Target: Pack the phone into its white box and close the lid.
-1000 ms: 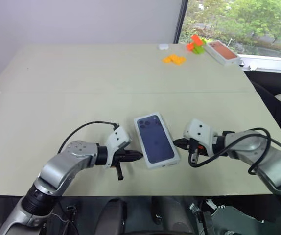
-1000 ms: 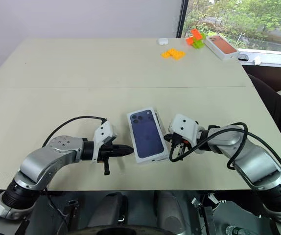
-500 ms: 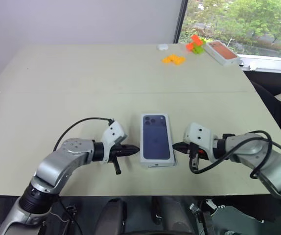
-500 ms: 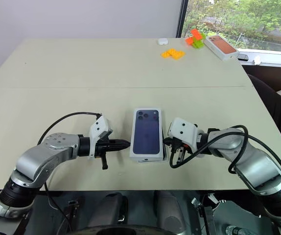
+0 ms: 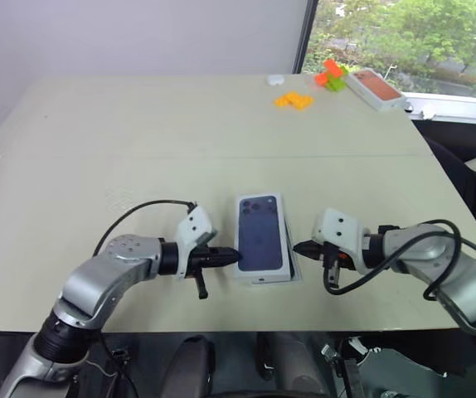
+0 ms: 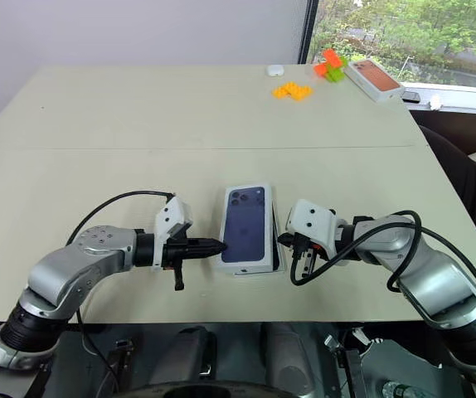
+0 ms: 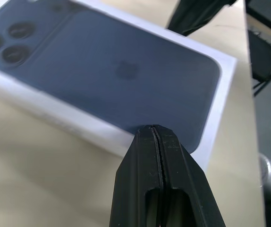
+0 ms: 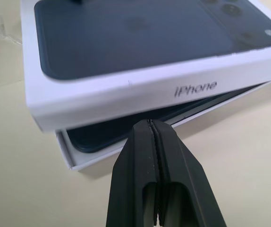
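1. since a second ago the lid (image 5: 262, 235) has turned from a slanted lie to nearly square with the table's near edge, and it now sits skewed over the white box (image 8: 126, 146) rather than seated on it.
2. since half a second ago the left gripper (image 5: 231, 256) has come up against the lid's left side; the right gripper (image 5: 298, 246) sits just beside the lid's right side much as before.
3. both tools are pinched fully closed with nothing between the fingers – the wrist views show each pair pressed together along one seam.
4. the phone (image 8: 121, 126) is inside the white box near the front of the table (image 5: 138, 141), between the two grippers; only a dark sliver of it shows under the raised lid edge in the right wrist view.
5. most of the white box is hidden beneath the lid – just one corner and a strip of wall stick out.
6. whether the left fingertips actually press the lid or merely meet it is hard to tell.
7. at the far right corner lie orange pieces (image 5: 294, 100), a green and orange block (image 5: 332, 76), a small white object (image 5: 276, 80) and a box with an orange phone picture (image 5: 376, 88).
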Controlling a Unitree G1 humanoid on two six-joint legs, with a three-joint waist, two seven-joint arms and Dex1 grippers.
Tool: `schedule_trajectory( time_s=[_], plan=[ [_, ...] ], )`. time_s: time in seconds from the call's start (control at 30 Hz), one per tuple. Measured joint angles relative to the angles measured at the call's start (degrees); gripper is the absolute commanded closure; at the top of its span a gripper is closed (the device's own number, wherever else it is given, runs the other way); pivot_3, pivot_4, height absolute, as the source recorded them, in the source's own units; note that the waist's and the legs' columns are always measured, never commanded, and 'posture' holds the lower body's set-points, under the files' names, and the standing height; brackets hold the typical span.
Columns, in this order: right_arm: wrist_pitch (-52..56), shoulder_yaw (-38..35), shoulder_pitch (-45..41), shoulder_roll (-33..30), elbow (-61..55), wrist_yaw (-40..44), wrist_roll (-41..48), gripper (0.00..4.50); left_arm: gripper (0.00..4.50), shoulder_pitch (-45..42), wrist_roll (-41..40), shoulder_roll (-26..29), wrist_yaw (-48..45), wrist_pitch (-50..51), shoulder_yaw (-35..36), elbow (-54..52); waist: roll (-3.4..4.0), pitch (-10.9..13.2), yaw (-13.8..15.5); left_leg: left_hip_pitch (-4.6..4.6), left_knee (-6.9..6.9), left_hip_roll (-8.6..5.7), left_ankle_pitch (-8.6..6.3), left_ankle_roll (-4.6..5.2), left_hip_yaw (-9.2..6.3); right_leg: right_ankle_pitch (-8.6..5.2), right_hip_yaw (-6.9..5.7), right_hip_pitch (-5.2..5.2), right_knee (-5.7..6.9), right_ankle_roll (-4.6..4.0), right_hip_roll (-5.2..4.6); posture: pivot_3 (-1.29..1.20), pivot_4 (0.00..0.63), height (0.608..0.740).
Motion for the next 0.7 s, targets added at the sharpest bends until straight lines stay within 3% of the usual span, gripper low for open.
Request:
schedule_trajectory(
  time_s=[0.2, 0.37, 0.53, 0.7],
  plan=[
    [-0.39, -1.3, 0.0, 0.0, 0.39, -0.1, -0.43, 4.45, 4.5, -0.02, -3.77, -1.04, 1.67, 1.61, 4.8, 0.15, 0.0, 0.0, -0.01, 0.01, 0.0, 0.01, 0.0, 0.0, -0.02, 0.0, 0.0, 0.0, 0.01, 0.0, 0.02, 0.0, 0.15, 0.74],
    [-0.69, -1.5, -0.08, 0.13, 1.22, -0.57, -1.04, 4.45, 4.5, 0.88, -3.73, 2.1, 2.43, 1.16, 9.2, 0.99, 0.0, 0.0, -0.11, 0.03, -0.01, 0.05, 0.0, 0.0, -0.01, 0.0, 0.0, 0.0, 0.02, 0.0, 0.07, 0.0, 0.15, 0.74],
    [-1.41, -1.49, -1.28, 0.46, 2.62, -0.59, -1.59, 4.45, 4.5, 2.13, 0.62, 5.06, 2.02, -1.45, 6.4, 3.71, 0.0, 0.0, -0.05, 0.01, -0.01, 0.02, 0.0, 0.0, 0.01, 0.0, 0.01, 0.0, -0.01, -0.01, 0.04, 0.0, 0.15, 0.74],
    [-2.25, -0.78, -2.68, 1.74, 4.44, -0.78, -2.75, 4.45, 4.5, 0.24, 4.62, 3.07, 1.18, -4.1, -0.07, 5.35, -0.01, 0.0, 0.11, -0.03, -0.01, -0.01, 0.0, 0.0, -0.01, 0.0, 0.0, 0.01, -0.07, -0.01, 0.0, 0.0, 0.15, 0.74]
  ],
)
